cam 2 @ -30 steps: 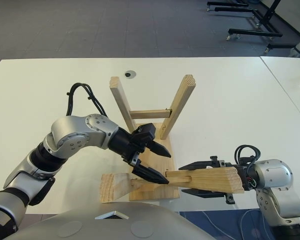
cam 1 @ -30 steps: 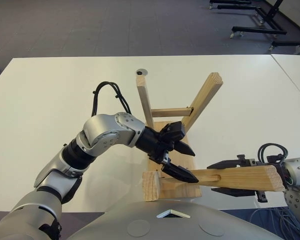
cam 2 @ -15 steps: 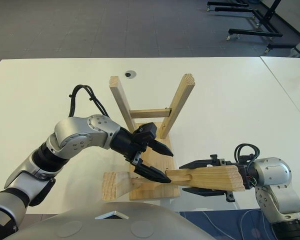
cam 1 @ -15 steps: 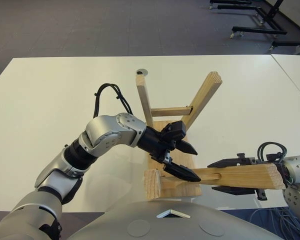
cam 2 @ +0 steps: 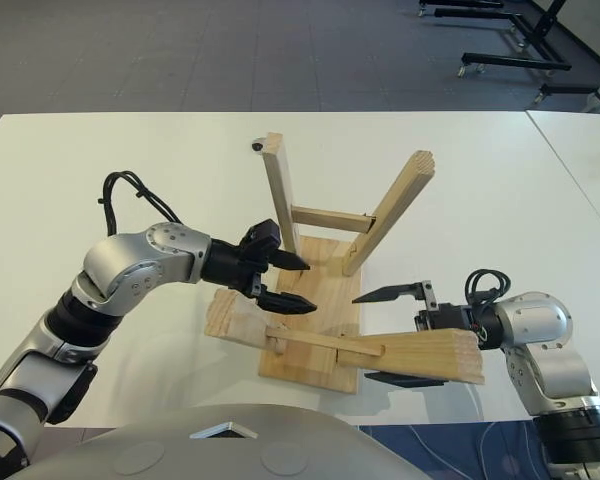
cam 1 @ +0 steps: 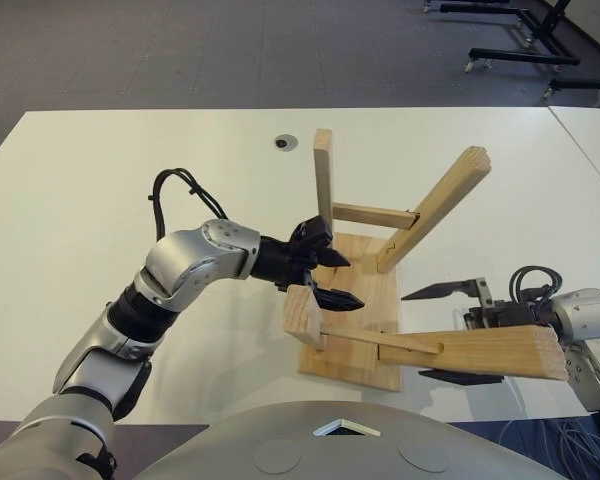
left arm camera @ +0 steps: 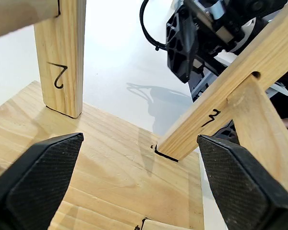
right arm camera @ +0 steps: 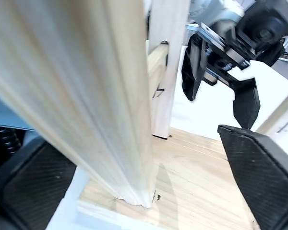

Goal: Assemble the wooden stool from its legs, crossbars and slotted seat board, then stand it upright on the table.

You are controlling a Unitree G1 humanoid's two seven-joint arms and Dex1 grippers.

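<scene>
You can read a hand-drawn "2" low on one upright leg and a "3" on the slanted leg beside it, both where they meet the board. In the right wrist view a pen mark sits on a far leg, too small to read, and the close leg is a blur of grain.

The stool sits upside down on the bench, towards your edge. Its board lies flat and four pale legs splay upward. One crossbar joins the far pair and another joins the near pair.

Your left tool is released, its fingers spread just above the board and around nothing. Your right tool is released too. Its fingers are wide apart with the right leg passing between them. The upper finger stands clear of the wood. You cannot tell whether the lower one touches it.
</scene>
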